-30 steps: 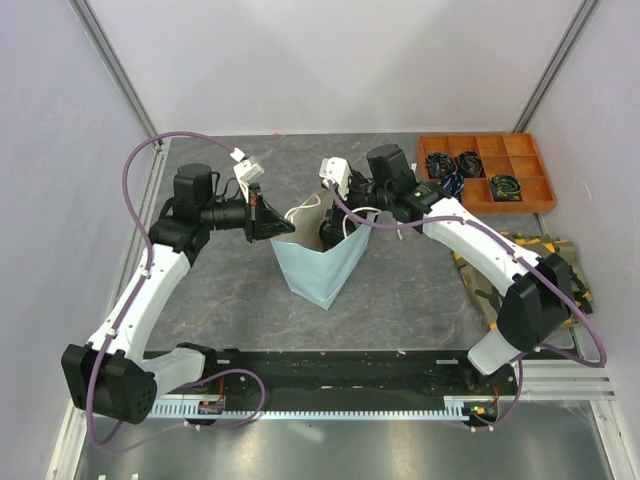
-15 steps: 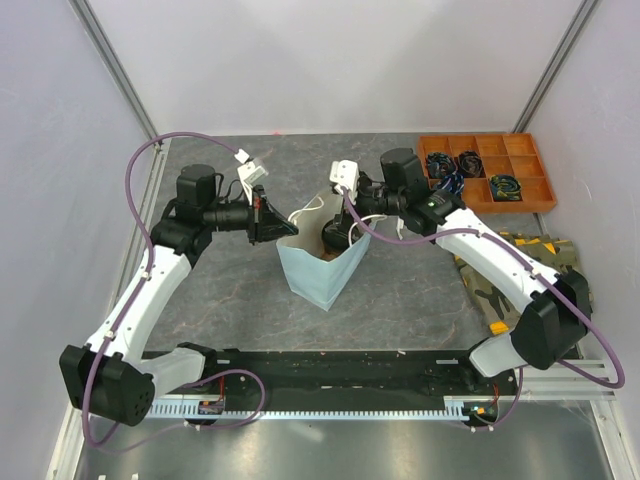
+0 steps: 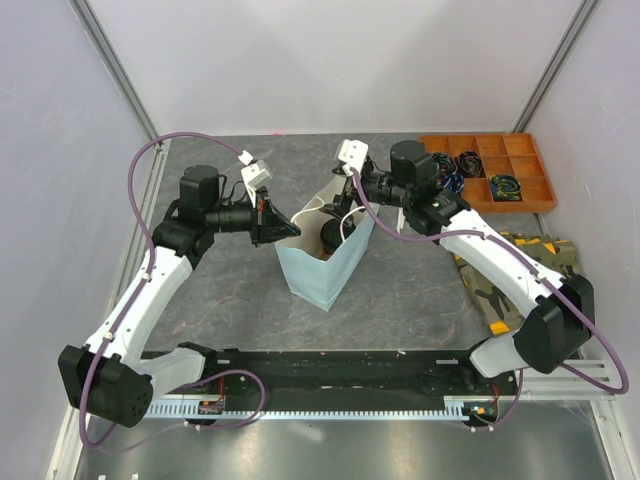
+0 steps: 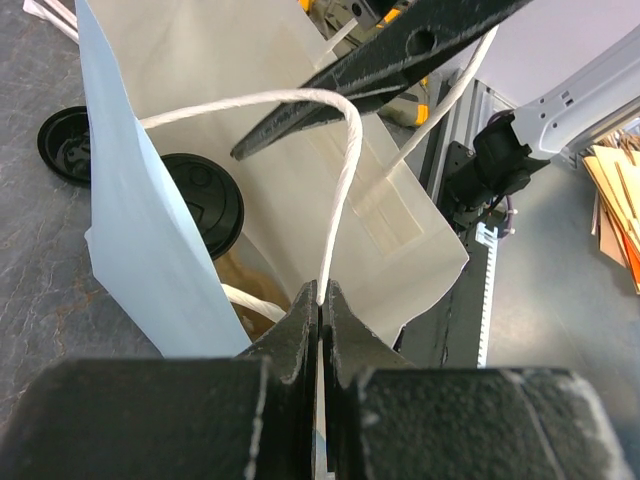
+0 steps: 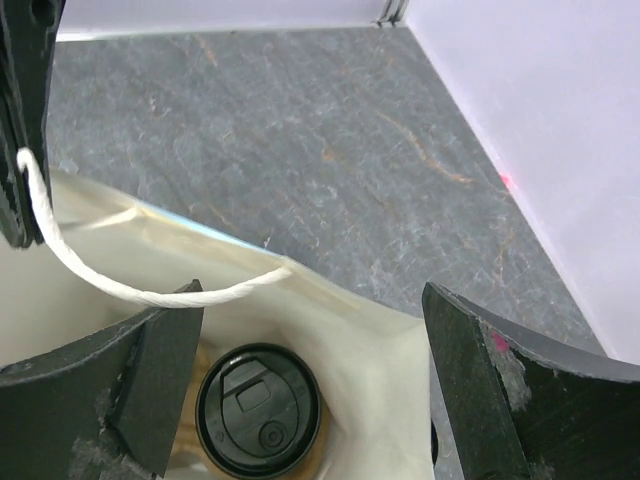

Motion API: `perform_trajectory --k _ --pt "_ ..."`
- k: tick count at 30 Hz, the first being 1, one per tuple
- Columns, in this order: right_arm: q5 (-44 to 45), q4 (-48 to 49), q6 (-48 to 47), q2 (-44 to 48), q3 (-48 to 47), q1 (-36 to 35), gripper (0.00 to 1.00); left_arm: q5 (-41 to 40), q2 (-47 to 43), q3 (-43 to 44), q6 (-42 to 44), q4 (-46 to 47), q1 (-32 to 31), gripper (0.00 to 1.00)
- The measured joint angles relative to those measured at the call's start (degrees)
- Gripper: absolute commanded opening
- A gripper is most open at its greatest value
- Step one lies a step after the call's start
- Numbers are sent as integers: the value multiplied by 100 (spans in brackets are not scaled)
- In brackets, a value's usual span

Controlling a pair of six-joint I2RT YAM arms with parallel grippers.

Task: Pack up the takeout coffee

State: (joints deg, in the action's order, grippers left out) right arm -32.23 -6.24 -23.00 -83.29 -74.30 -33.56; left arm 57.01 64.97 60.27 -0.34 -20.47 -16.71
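Observation:
The light-blue paper bag [image 3: 322, 262] stands open at mid-table. The takeout coffee sits inside it, black lid [image 3: 330, 237] up; the lid also shows in the right wrist view [image 5: 258, 408] and the left wrist view [image 4: 205, 200], with a bit of tan below it. My left gripper [image 3: 289, 227] is shut on the bag's white string handle [image 4: 340, 170] at the left rim, holding the mouth open. My right gripper [image 3: 343, 208] hovers open and empty just above the bag's mouth, over the cup [image 5: 310, 390].
A second black lid [image 4: 65, 145] lies on the table just outside the bag. An orange compartment tray [image 3: 487, 172] with cables stands back right. A camouflage cloth [image 3: 540, 260] lies at the right edge.
My right gripper has risen out of the bag, open, leaving the coffee cup inside. My left gripper has kept its hold on the handle.

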Motion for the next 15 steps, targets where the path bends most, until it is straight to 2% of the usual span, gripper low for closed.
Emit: perform_trajectory --k 4,6,7,11,15 --pt "120 181 201 59 0 4 98 -17 0 0 2 -2 -22 2" --pt "201 306 330 120 -9 4 98 -28 0 0 2 0 -35 8" --pt "232 343 367 142 -17 4 98 -46 0 0 2 2 -37 16" --pt "391 476 525 192 -142 4 98 -118 0 0 2 4 -42 28" --pt "616 590 660 195 -341 4 98 -164 0 0 2 4 -42 30"
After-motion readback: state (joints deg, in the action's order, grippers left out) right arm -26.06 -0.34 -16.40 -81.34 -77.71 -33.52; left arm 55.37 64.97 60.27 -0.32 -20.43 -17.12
